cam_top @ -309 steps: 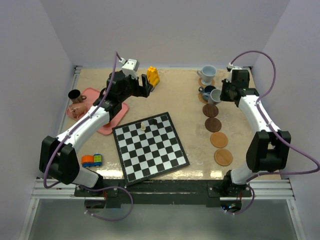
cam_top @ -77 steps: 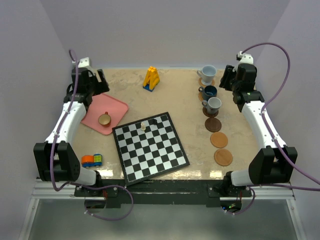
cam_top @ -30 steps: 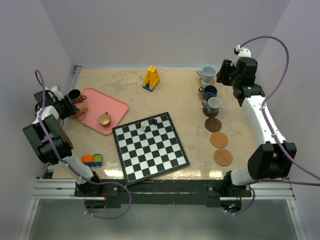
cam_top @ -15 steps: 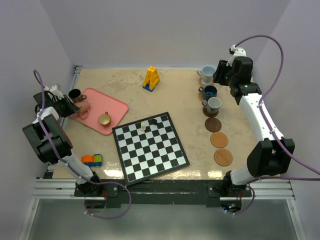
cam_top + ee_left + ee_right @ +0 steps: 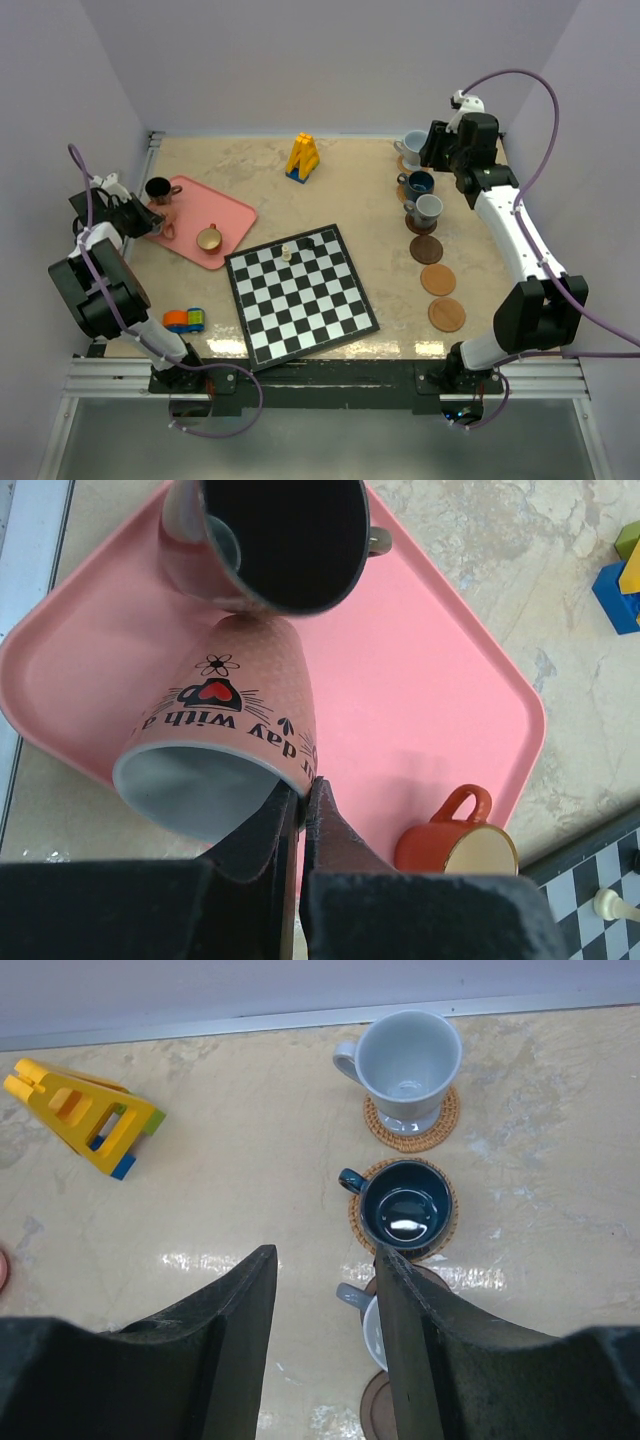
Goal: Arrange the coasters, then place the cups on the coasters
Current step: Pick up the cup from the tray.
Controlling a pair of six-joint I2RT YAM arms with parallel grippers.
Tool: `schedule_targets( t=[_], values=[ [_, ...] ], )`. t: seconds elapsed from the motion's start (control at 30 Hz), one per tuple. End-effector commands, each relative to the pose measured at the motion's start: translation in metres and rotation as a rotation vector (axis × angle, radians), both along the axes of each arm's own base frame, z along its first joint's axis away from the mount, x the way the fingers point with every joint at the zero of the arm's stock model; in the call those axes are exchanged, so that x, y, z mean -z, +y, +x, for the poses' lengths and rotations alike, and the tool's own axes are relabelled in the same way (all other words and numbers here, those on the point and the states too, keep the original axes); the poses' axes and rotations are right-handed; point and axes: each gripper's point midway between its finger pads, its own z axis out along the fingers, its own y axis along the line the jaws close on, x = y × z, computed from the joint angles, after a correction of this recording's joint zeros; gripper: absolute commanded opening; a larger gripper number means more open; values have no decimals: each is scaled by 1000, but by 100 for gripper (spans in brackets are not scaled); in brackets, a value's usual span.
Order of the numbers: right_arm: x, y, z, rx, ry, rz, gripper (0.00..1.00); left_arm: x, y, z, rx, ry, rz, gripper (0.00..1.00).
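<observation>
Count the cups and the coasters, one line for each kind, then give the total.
Cups: 6 (3 on coasters, 3 at the tray)
Coasters: 6 (3 under cups, 3 bare)
Total: 12

The pale blue cup, dark teal cup and grey cup stand upright on coasters at the far right — three bare coasters continue the row. On a tray the black cup and tan cup stand upright — the pink cup is held by its rim in the left gripper, tipped against the black.

A pink tray lies at the left, a skewed chessboard bearing one pale chess piece sits mid-table, a yellow toy stands behind, and a small orange-and-blue toy lies front-left.
</observation>
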Motion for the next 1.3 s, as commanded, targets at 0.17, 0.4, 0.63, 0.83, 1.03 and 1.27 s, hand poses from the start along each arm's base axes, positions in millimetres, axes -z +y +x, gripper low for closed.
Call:
schedule_targets(
  t=[0.17, 0.4, 0.63, 0.83, 1.03, 1.27],
  values=[
    [-25, 9, 3, -33, -66, -4, 48, -19, -4, -13, 3, -34, 41, 0],
    [-28, 11, 0, -40, -78, -5, 48, -31, -2, -17, -7, -48, 85, 0],
    [-29, 13, -3, -46, -84, -4, 48, -40, -3, -25, -24, -57, 111, 0],
    [-30, 15, -3, -53, -88, -5, 48, -50, -1, -29, -38, -69, 146, 0],
    [-30, 16, -2, -58, -89, -5, 48, -57, -4, -30, -29, -78, 183, 0],
    [-33, 17, -3, -62, -96, -9, 48, -87, -30, -11, 62, -112, 364, 0]
  ],
)
